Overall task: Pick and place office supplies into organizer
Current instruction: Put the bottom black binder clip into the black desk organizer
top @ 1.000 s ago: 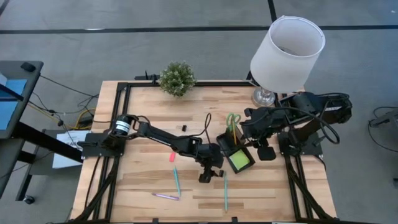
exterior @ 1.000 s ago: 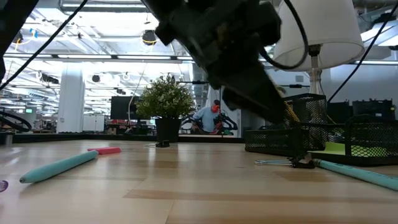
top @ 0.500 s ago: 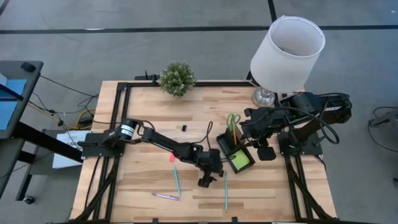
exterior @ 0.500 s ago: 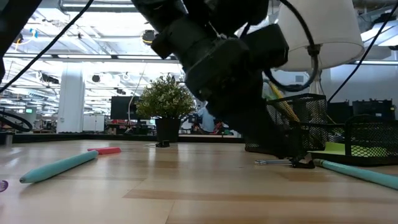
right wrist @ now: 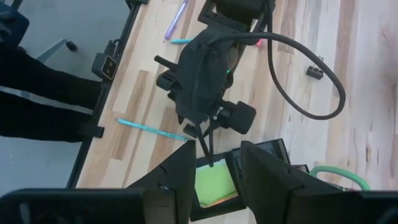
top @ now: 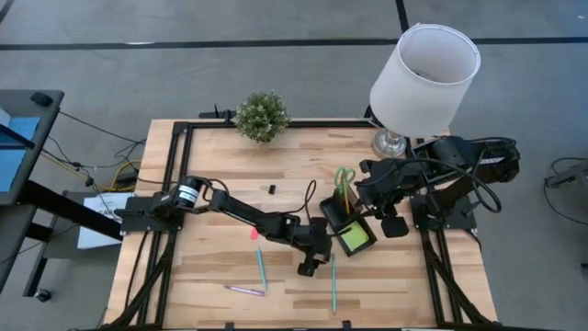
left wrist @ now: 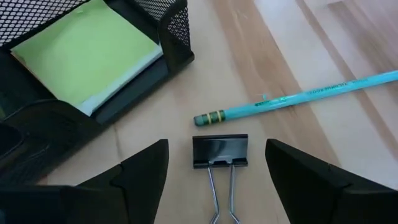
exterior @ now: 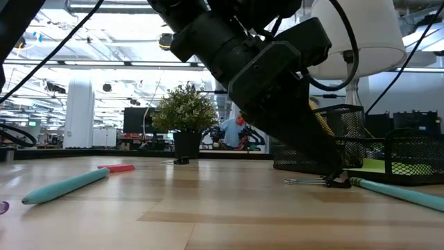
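Observation:
My left gripper (left wrist: 217, 147) is open and low over the table, just on the near side of the organizer (top: 340, 217). Its fingers stand on either side of a small black binder clip (left wrist: 219, 151) without touching it. The clip lies flat on the wood with its wire handles (left wrist: 221, 196) pointing back between the fingers. The lime-green sticky-note pad (left wrist: 86, 52) lies in the organizer's tray, and the green-handled scissors (top: 344, 178) stand in its cup. My right gripper (right wrist: 217, 157) is open and hovers beside the organizer's right end, holding nothing.
A teal pencil (left wrist: 298, 98) lies just beyond the clip. A teal pen (top: 261, 267), a purple pen (top: 244, 290), a pink eraser (top: 254, 232) and another small clip (top: 271, 189) lie on the table's left half. A potted plant (top: 261, 116) and a lamp (top: 424, 69) stand at the far edge.
My left gripper has shifted a little toward the table's near edge and come down toward the binder clip, turning as it went. The clip and the other supplies have stayed where they were.

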### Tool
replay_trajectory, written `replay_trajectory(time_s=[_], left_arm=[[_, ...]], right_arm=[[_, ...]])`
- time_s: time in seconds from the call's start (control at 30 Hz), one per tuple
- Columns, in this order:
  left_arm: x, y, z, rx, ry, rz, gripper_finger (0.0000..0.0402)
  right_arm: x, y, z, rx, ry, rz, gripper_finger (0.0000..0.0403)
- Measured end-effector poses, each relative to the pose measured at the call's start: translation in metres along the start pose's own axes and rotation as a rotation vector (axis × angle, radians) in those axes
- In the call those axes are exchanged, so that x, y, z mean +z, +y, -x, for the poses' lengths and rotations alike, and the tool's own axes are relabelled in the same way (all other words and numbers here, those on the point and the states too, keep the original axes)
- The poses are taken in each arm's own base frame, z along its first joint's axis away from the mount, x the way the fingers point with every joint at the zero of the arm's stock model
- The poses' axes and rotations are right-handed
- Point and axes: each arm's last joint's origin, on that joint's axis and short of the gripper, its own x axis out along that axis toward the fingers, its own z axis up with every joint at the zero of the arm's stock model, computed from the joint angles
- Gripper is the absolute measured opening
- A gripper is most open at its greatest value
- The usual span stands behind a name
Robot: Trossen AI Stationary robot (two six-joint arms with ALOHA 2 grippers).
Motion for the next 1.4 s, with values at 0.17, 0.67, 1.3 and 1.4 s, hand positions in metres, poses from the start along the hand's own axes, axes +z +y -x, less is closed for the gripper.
replay_trajectory(time_s=[0.17, 0.67, 1.3, 1.4], left_arm=[[0.001, -0.004, 0.000, -0.004, -0.007, -0.007, 0.0261], [-0.007, -0.005, -0.014, 0.015, -0.020, -0.046, 0.0261], [-0.009, -0.006, -0.016, 0.030, 0.002, 0.013, 0.0203], [-0.009, -0.006, -0.016, 0.019, 0.002, 0.025, 0.0162]], right_arm=[[0.000, 0.000, 0.000, 0.000, 0.000, 0.001, 0.0118], [0.000, 0.000, 0.000, 0.000, 0.000, 0.000, 0.0118], [0.000, 0.000, 0.000, 0.000, 0.003, 0.000, 0.0118], [0.000, 0.000, 0.000, -0.001, 0.003, 0.000, 0.0118]])
